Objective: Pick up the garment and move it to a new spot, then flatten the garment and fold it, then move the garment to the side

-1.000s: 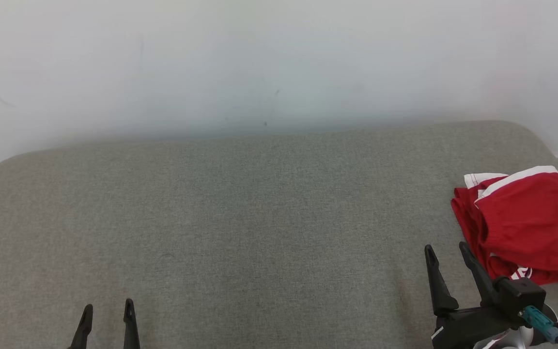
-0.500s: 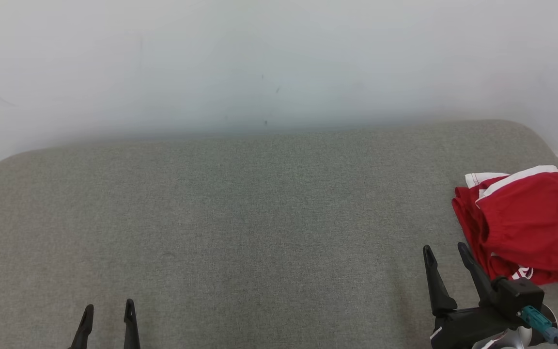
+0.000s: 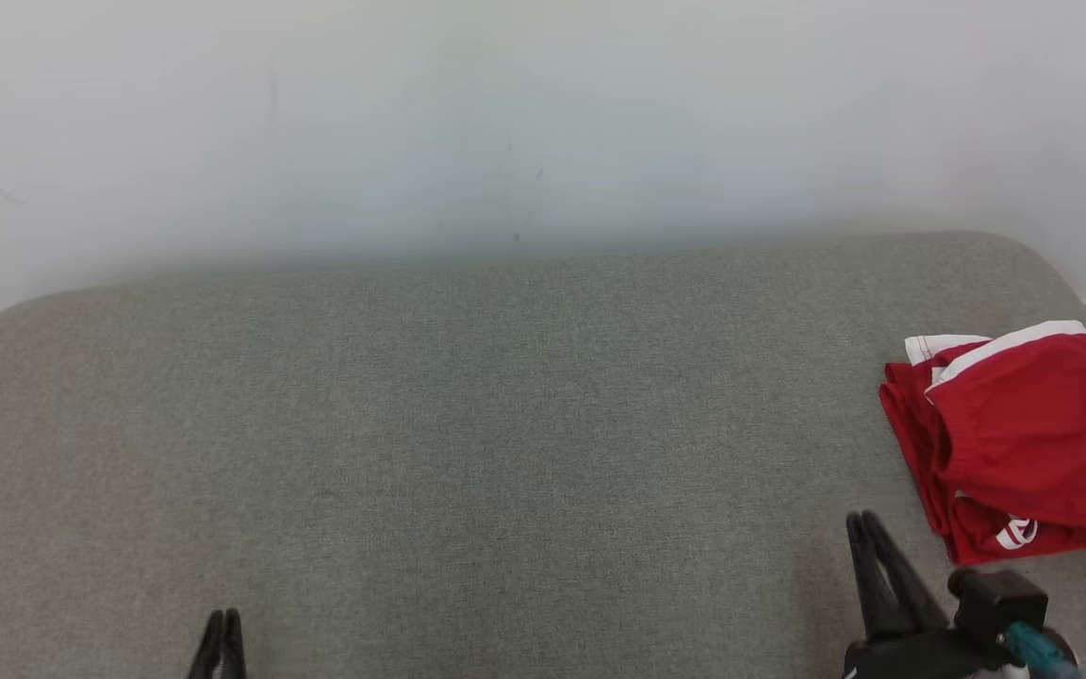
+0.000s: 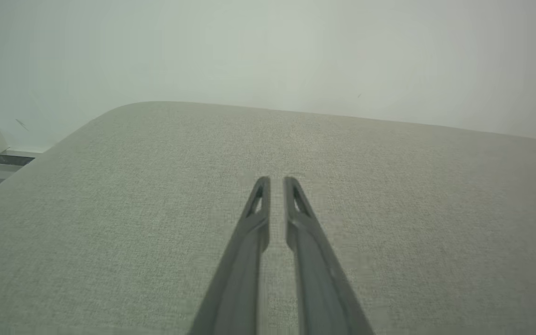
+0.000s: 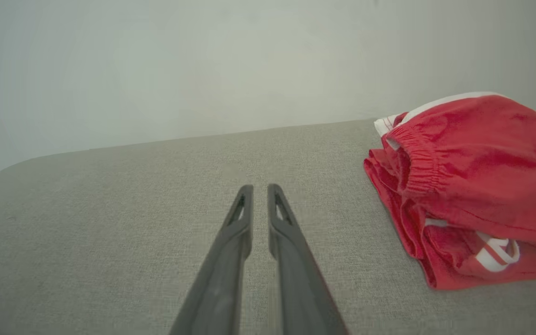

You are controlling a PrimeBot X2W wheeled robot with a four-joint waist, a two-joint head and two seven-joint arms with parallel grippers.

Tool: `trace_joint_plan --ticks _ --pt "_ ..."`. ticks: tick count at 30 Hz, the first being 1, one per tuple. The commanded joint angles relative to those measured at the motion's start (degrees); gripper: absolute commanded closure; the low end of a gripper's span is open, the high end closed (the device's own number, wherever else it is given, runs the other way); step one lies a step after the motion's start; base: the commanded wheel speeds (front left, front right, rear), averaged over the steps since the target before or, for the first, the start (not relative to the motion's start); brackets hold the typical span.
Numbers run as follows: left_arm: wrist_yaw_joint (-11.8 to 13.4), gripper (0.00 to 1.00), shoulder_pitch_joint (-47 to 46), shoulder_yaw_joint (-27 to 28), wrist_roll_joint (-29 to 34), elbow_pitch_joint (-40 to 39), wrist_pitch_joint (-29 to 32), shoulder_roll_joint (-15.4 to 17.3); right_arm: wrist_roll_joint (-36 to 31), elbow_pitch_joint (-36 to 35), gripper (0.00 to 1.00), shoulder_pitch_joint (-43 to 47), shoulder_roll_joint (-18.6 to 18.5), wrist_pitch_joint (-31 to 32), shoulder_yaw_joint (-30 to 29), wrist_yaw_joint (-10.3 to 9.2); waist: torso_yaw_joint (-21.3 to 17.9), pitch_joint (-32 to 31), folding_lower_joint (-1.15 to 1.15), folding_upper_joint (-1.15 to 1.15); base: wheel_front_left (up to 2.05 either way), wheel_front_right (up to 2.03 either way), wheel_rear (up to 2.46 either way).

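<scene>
Garment [image 3: 1024,443] lies folded on cushion [image 3: 505,424]; left tool [image 3: 222,622] and right tool [image 3: 862,523] closed, empty.

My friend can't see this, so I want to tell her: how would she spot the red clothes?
Start with the big grey-green padded surface below the pale wall. Go to its right end, just past the robot's right hand. There lies a folded red garment with white trim, the one brightly coloured thing on the surface.

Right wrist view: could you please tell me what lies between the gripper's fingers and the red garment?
Bare grey cushion separates the right gripper from the red garment, seen in the right wrist view.
</scene>
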Motion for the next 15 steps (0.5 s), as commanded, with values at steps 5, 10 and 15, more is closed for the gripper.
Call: trace_joint_plan --ticks 5,10,15 --pt "-0.2 1.0 -0.4 0.3 -2.5 1.8 1.1 -0.2 2.4 1.1 1.0 1.3 0.5 0.8 -0.4 -0.01 0.0 0.0 0.0 0.0 0.0 0.0 0.0" --pt "-0.5 1.0 -1.3 0.5 -8.3 1.9 2.5 -0.1 7.5 0.3 1.0 1.2 0.8 2.3 -1.4 -0.01 0.1 0.1 0.0 0.0 0.0 0.0 0.0" --pt "-0.9 1.0 -2.0 0.6 -13.8 1.8 3.8 -0.1 12.5 -0.5 1.0 1.2 1.2 3.6 -2.2 -0.01 0.1 0.2 0.0 0.0 0.0 0.0 0.0"
